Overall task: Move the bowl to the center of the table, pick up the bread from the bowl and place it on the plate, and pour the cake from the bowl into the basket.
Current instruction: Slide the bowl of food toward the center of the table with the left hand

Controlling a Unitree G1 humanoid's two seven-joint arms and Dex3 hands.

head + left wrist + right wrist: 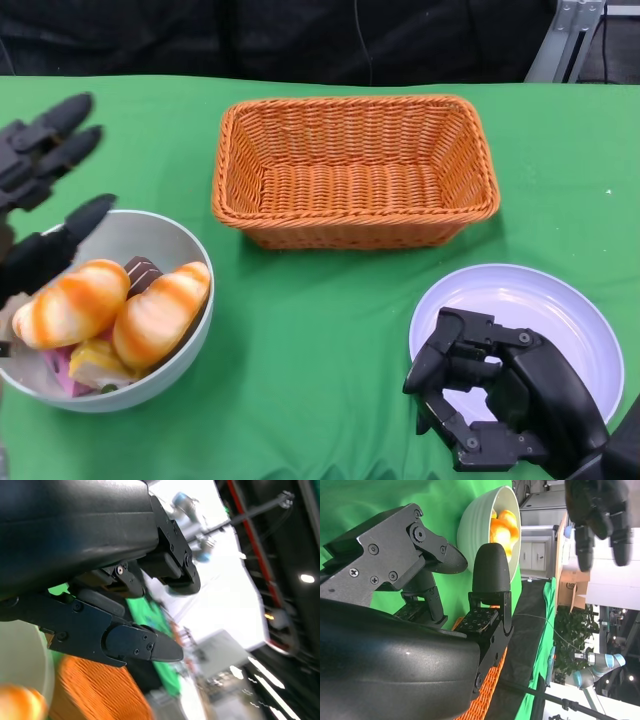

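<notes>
Bowl (185,345) w/ bread (160,312), cake partly hidden beneath; left hand (40,190) cut off at frame edge, fingers apart. Right hand (500,400) fingers shut, over plate (570,310).

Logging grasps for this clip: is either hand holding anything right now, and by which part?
Nothing is clearly held. The left hand is spread in the air above the bowl, holding nothing. The right hand hovers over the plate, holding nothing.

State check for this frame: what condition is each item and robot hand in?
Bowl: upright, full, at table's left.
Bread: in bowl.
Basket: empty.
Plate: empty.
Left robot hand: open, high above bowl.
Right robot hand: shut, holding nothing, over plate.
</notes>
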